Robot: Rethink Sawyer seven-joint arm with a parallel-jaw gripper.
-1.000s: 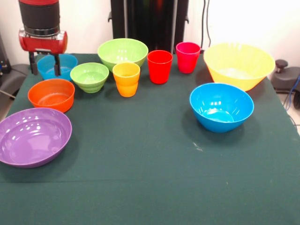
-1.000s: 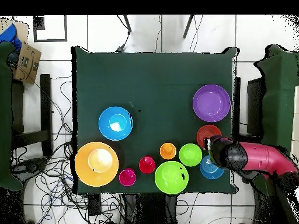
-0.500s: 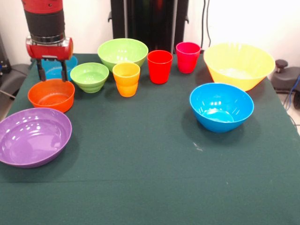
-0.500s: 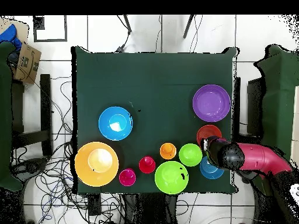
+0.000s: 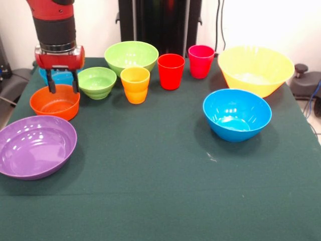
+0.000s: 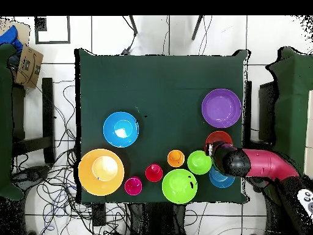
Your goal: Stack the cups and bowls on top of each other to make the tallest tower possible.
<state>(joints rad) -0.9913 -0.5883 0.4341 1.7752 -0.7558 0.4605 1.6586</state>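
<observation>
My gripper [image 5: 62, 88] hangs open over the far rim of the small orange bowl [image 5: 54, 103], its fingers [image 5: 51, 86] straddling nothing. Seen from overhead, the gripper [image 6: 215, 150] sits at the edge of that orange bowl [image 6: 217, 137]. Behind it lies a small blue bowl [image 5: 61, 77], partly hidden. A small green bowl [image 5: 96, 82], a yellow-orange cup [image 5: 135, 84], a red cup [image 5: 170, 71] and a pink cup [image 5: 201, 61] stand in a row along the far side. No tower is in view; every piece stands alone.
A wide purple bowl [image 5: 35, 145] lies at the near left. A large green bowl [image 5: 131, 54] sits behind the cups, a large yellow bowl [image 5: 256, 70] at the far right, and a blue bowl [image 5: 236, 114] in front of it.
The gripper has moved from over the small blue bowl towards the near side and down, to the orange bowl's far rim. No bowl or cup has moved.
</observation>
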